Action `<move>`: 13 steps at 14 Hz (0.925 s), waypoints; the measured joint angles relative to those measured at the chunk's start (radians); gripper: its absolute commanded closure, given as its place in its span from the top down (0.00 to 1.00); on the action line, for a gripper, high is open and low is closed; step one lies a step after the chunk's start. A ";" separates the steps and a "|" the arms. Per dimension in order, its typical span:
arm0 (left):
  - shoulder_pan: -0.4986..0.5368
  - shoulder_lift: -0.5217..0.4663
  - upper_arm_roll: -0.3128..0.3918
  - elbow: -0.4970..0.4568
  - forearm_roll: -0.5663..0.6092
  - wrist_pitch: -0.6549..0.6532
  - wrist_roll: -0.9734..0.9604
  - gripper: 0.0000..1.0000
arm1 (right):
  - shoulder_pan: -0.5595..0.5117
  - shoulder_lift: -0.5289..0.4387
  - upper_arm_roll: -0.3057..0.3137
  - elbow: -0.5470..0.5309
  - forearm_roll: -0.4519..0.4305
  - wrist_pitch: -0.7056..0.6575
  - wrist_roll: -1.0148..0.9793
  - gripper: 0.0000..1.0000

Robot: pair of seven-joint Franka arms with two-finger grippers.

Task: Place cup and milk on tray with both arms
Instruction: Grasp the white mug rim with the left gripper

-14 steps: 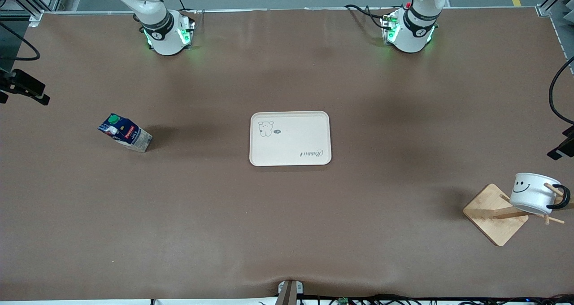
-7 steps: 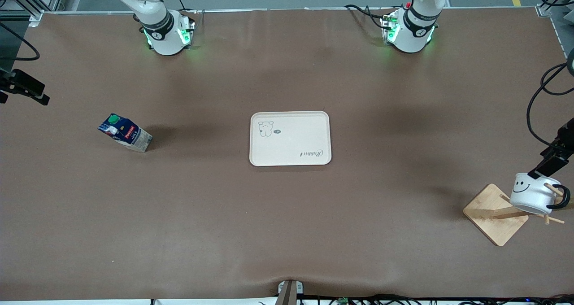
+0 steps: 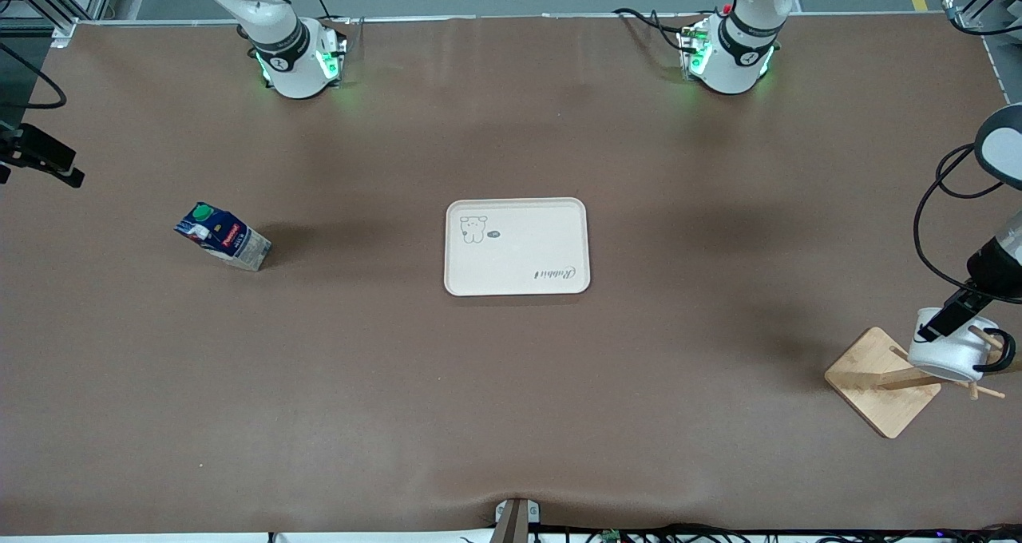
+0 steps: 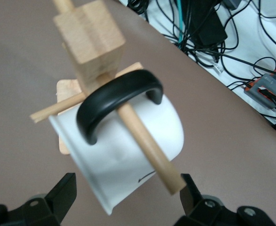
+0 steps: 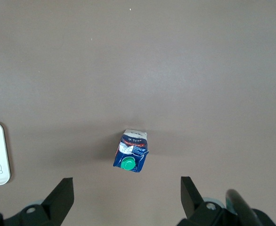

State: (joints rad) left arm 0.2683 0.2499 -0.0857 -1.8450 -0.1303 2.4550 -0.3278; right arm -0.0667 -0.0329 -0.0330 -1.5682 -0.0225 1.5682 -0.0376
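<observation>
The left end effector (image 3: 946,319) has come down over the cup (image 3: 950,351), its open fingers apparently straddling it.

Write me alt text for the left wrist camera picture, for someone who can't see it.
The white cup hangs by its black loop handle on a wooden peg of a rack, seen close from above the brown table. The left gripper is open, one black finger either side of the cup, not touching it. Cables lie past the table's edge.

The whole table (image 3: 511,383) is seen from a high front camera facing the bases at twelve o'clock, while the cup (image 4: 128,155) is viewed closely by the left wrist camera and the milk (image 5: 131,157) from high above by the right one, both things being shared with the front view.
</observation>
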 measured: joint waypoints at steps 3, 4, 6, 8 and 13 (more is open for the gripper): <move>-0.017 0.002 -0.001 0.000 0.001 0.015 0.025 0.61 | 0.000 0.004 0.000 0.000 0.000 0.004 0.000 1.00; -0.019 0.002 -0.001 0.000 0.008 0.016 0.036 0.51 | 0.000 0.008 0.000 0.000 0.000 0.009 0.000 1.00; -0.023 0.002 -0.003 0.000 0.055 0.016 0.040 0.31 | -0.001 0.019 0.000 0.000 0.000 0.039 0.000 1.00; -0.031 0.002 -0.004 0.000 0.086 0.016 0.041 0.07 | -0.004 0.031 -0.001 0.000 0.000 0.057 0.000 1.00; -0.043 0.001 -0.011 0.001 0.091 0.015 0.072 0.00 | -0.014 0.037 -0.002 0.000 0.000 0.063 0.000 1.00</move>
State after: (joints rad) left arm 0.2250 0.2512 -0.0971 -1.8436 -0.0393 2.4701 -0.2559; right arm -0.0803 0.0042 -0.0348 -1.5682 -0.0225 1.6311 -0.0377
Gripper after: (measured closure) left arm 0.890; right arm 0.000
